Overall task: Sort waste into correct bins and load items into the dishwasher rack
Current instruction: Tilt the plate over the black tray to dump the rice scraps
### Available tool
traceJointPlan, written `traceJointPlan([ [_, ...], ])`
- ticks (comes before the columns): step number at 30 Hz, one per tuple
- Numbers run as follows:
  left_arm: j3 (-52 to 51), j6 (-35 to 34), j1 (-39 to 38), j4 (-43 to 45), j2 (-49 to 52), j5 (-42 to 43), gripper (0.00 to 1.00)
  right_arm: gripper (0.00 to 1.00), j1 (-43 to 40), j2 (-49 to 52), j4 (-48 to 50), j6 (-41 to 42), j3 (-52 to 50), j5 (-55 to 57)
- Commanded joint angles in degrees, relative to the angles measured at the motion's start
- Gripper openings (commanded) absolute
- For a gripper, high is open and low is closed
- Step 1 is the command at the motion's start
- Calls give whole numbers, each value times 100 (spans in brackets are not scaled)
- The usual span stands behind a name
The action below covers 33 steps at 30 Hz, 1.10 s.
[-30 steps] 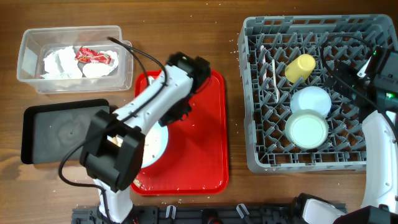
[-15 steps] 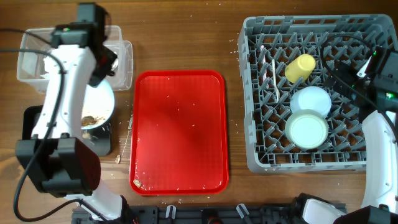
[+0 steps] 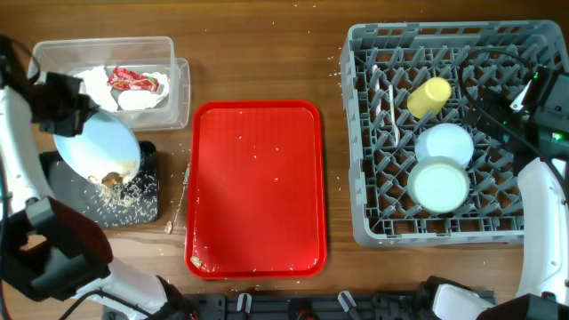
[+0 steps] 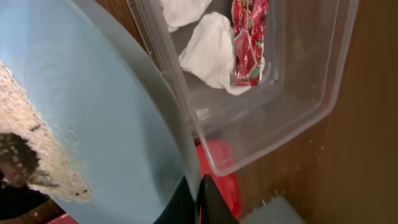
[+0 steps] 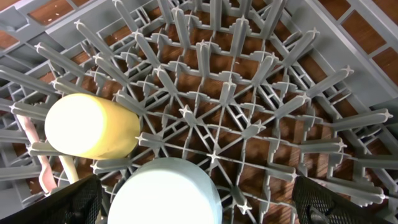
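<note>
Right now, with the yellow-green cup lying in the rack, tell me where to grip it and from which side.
Grip the yellow-green cup across its round side wall, mid-length, coming straight down from above. It lies on its side on the dishwasher rack pegs, so the wall faces up; pegs and grid walls likely block a sideways approach.

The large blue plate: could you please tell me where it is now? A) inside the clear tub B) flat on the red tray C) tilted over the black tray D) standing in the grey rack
C: the plate is tipped above the black tray, with crumbs scattered beneath its lower edge.
</note>
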Motion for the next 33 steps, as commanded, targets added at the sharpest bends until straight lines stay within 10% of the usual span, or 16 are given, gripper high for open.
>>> traceJointPlan([
  [1,74,841,570,-243,-116,1113,4,100,-13,74,-2,-76,94,-50],
  [15,-944,2109,1792,-409,-101,3613,4,100,-13,74,-2,-76,94,-50],
  [33,-1049,3126,2450,-1685,-155,4026,4,100,-13,74,-2,-74,94,-50],
])
